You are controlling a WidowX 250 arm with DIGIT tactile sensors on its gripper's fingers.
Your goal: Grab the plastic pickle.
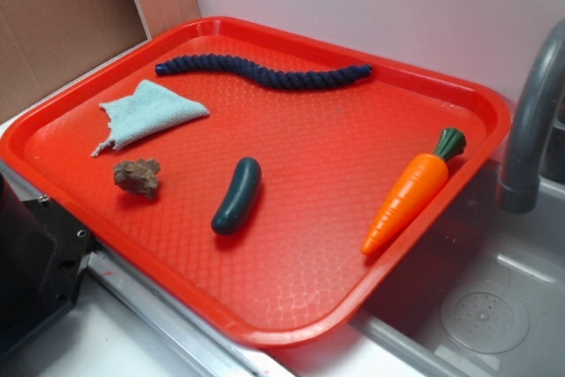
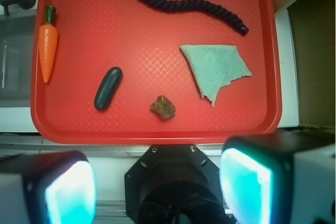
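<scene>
The pickle (image 2: 108,88) lies flat on the red tray (image 2: 157,129), a little toward 8 o'clock from the tray's middle in the wrist view, clear of everything else. Around it are the carrot (image 2: 48,44) at 10 o'clock, the rope (image 2: 184,4) at 1 o'clock, the cloth (image 2: 216,69) at 3 o'clock and a brown lump (image 2: 163,107) at 4 o'clock. The gripper (image 2: 157,182) hangs off the tray's near edge, its fingers (image 2: 71,192) spread wide and holding nothing.

You see a plain white wall (image 1: 380,6) at 12 o'clock. Brown cardboard (image 1: 62,15) stands at 10 o'clock. At 3 o'clock, a gray faucet (image 1: 534,121) bends over a gray sink (image 1: 477,306). The light is soft.
</scene>
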